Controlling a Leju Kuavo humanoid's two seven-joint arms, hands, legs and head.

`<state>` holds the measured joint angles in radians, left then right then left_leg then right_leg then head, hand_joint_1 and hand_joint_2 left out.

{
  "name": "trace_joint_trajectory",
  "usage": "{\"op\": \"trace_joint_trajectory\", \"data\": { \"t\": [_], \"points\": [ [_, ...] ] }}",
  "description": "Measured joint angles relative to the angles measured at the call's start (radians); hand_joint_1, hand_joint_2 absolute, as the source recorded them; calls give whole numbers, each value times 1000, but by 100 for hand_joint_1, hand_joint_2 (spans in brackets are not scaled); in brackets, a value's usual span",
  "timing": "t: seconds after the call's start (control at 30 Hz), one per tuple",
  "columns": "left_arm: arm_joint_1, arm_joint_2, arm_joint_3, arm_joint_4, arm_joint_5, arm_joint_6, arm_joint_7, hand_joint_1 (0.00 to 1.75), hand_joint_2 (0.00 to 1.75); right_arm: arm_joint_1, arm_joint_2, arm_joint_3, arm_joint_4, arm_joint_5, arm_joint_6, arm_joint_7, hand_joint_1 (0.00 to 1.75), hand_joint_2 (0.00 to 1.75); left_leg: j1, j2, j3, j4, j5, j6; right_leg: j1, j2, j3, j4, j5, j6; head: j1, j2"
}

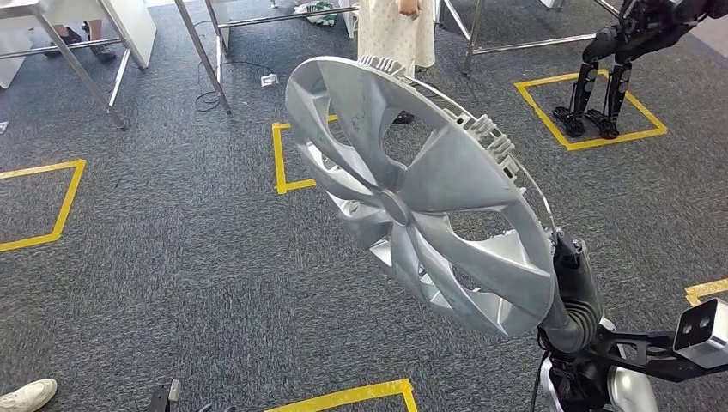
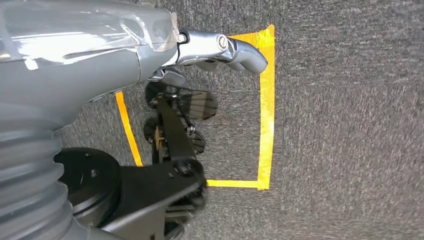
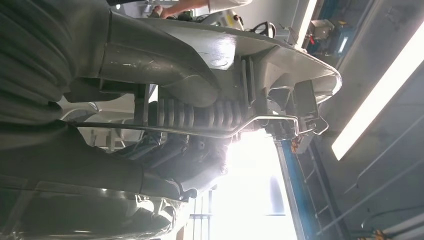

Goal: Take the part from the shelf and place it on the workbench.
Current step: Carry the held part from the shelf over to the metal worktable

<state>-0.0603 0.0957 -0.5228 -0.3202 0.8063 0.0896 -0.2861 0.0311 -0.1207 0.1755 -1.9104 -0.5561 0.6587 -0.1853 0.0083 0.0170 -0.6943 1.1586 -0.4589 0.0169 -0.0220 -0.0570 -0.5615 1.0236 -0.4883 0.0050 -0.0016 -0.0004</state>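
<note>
The part is a large silver wheel cover (image 1: 412, 197) with broad spokes and a wire ring at its back. It is held up tilted over the grey carpet in the middle of the head view. My right hand (image 1: 573, 287) grips its lower right rim from behind. In the right wrist view the thumb (image 3: 165, 70) lies along the cover's rim (image 3: 280, 55) and the darker fingers (image 3: 200, 117) curl behind the wire ring. My left hand (image 2: 100, 55) hangs beside my body over the floor, one finger (image 2: 235, 50) stretched out, with nothing in it.
A person in a light garment (image 1: 395, 34) stands at the back, beyond the cover. Another robot's dark legs (image 1: 601, 86) stand in a yellow tape square at the back right. Metal table legs (image 1: 202, 56) stand at the back left. A shoe (image 1: 26, 395) shows at the bottom left.
</note>
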Motion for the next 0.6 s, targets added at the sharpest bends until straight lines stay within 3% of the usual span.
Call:
{"op": "trace_joint_trajectory", "data": {
  "t": [0.07, 0.1, 0.17, 0.23, 0.27, 0.33, 0.4, 0.43, 0.5, 0.53, 0.6],
  "points": [
    [-1, 0, 1, 0, 1, 0, 0, 0, 175, -2, 1, 0, 0, -2, 1, 4, 175, 175, -14, 36, 53, -105, 33, 17, 6, -14, 6, -1, -6, 6, 0, 0],
    [0, 1, 1, 0, 1, 0, -1, 0, 175, -3, 1, 0, 0, -2, 2, 7, 175, 175, -20, 45, 60, -123, 32, 23, 8, -22, 7, -2, -8, 10, 1, 0],
    [3, 0, 2, 1, 2, 0, -1, 0, 175, -4, 3, 1, 0, -3, 2, 10, 175, 175, -25, 30, 63, -132, 31, 32, 9, -39, 12, -7, -11, 20, 0, 0],
    [7, -1, 2, 1, 2, 0, -2, 0, 175, -6, 3, 2, -1, -4, 2, 12, 175, 175, -20, 9, 80, -153, 39, 41, 9, -22, 10, 9, -25, 26, 1, 0],
    [7, -2, 2, 1, 2, 0, -2, 0, 175, -7, 3, 2, -1, -4, 2, 12, 175, 175, -16, -2, 89, -163, 44, 45, 9, -1, -6, 46, -42, 24, 2, 0],
    [7, -6, 2, 1, 2, 0, -3, 0, 175, -6, 2, 2, -1, -4, 2, 13, 175, 175, -12, -24, 93, -169, 46, 50, 6, 41, -74, 175, -88, 18, 3, 0],
    [8, -9, 2, 1, 2, -1, -3, 0, 175, -3, 2, 2, -1, -5, 2, 14, 175, 175, -12, -47, 94, -168, 45, 50, 5, 51, -134, 268, -108, 24, 3, 0],
    [10, -10, 2, 1, 2, -1, -3, 0, 175, -3, 2, 2, -1, -5, 2, 15, 175, 175, -12, -58, 95, -168, 44, 49, 4, 51, -139, 262, -95, 33, 3, 0],
    [12, -13, 2, 2, 2, -2, -3, 0, 175, -3, 1, 2, -1, -8, 2, 17, 175, 175, -9, -77, 97, -162, 39, 43, 0, 53, -93, 138, -30, 54, 3, 0],
    [13, -13, 3, 2, 2, -3, -3, 0, 175, -3, 1, 2, -1, -11, 2, 17, 175, 175, -11, -84, 96, -156, 34, 37, -1, 55, -64, 70, 0, 58, 4, 0],
    [17, -14, 4, 2, 2, -4, -5, 0, 175, -3, 1, 2, -1, -20, 2, 18, 175, 175, -14, -92, 91, -145, 25, 27, -1, 59, -33, -3, 28, 48, 3, 0]
  ]
}}
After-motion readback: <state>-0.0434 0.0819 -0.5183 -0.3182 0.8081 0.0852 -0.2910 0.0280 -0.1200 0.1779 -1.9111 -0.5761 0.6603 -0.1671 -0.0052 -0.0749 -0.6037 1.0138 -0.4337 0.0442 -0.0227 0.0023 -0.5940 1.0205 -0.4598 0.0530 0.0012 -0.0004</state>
